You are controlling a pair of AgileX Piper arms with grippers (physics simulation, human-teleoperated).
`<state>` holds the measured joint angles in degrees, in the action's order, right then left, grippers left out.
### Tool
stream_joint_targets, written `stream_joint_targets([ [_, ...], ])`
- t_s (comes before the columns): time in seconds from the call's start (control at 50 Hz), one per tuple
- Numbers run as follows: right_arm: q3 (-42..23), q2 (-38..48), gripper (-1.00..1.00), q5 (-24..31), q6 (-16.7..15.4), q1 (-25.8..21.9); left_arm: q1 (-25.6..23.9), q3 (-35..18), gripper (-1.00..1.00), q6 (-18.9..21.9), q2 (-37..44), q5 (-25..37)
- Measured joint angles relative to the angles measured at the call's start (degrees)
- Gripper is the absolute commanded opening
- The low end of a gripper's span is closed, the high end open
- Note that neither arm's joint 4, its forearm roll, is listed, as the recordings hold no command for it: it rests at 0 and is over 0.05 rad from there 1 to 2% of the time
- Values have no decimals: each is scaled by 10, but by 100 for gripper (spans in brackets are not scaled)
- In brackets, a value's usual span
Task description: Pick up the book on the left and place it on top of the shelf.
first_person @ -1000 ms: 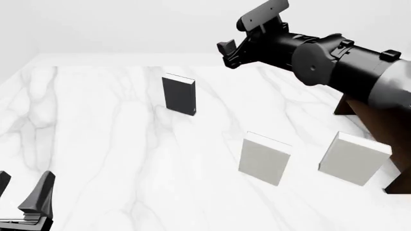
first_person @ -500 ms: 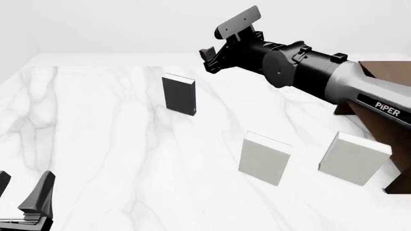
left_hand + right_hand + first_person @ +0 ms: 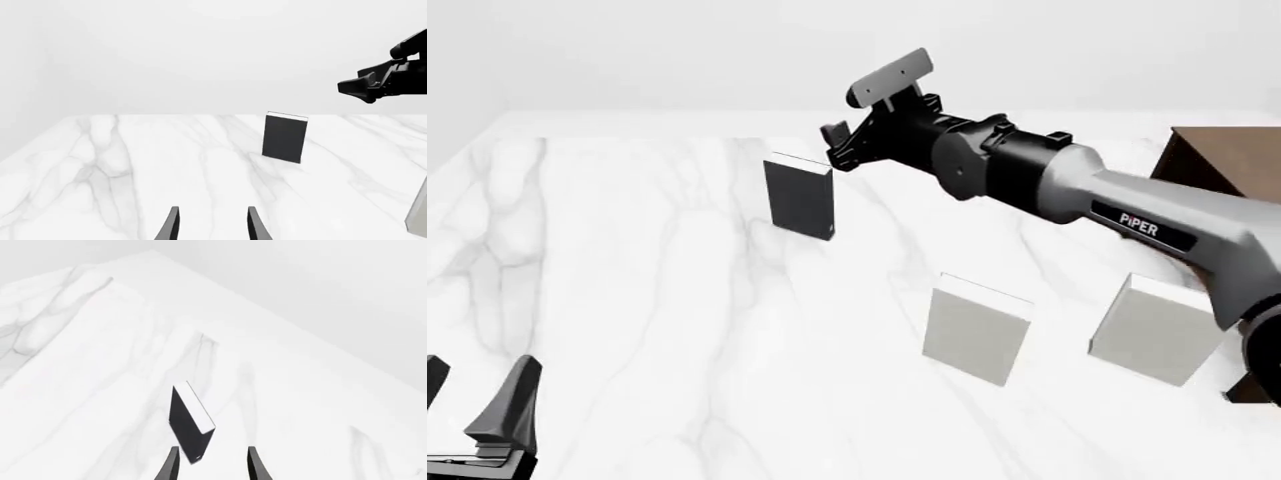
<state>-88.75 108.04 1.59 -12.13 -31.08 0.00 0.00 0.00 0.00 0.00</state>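
The book (image 3: 799, 195), thin with a dark charcoal cover and a light page edge, stands upright on the white marble table at the far left-centre. It also shows in the left wrist view (image 3: 285, 137) and the right wrist view (image 3: 190, 425). My right gripper (image 3: 837, 146) is open and empty, hovering just right of and slightly above the book's top; in its own view (image 3: 211, 465) the book stands just beyond the fingertips. My left gripper (image 3: 474, 395) is open and empty at the near left corner, far from the book. The dark brown shelf (image 3: 1224, 160) is at the right edge, partly hidden by my right arm.
Two thicker pale grey-white books stand upright at the near right, one in the middle (image 3: 977, 328) and one beside the shelf (image 3: 1161, 330). The right arm (image 3: 1121, 215) stretches above them. The right gripper also shows in the left wrist view (image 3: 365, 90).
My right arm has swung left and reached forward, bringing its open gripper from mid-table to just beside the dark book's top. The left gripper and the books have not moved.
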Motion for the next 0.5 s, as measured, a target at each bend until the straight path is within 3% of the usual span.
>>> stream_joint_targets([
  [0.5, -42, 78, 100, -17, 16, 1, 0, 0, 100, 0, 0, 0],
])
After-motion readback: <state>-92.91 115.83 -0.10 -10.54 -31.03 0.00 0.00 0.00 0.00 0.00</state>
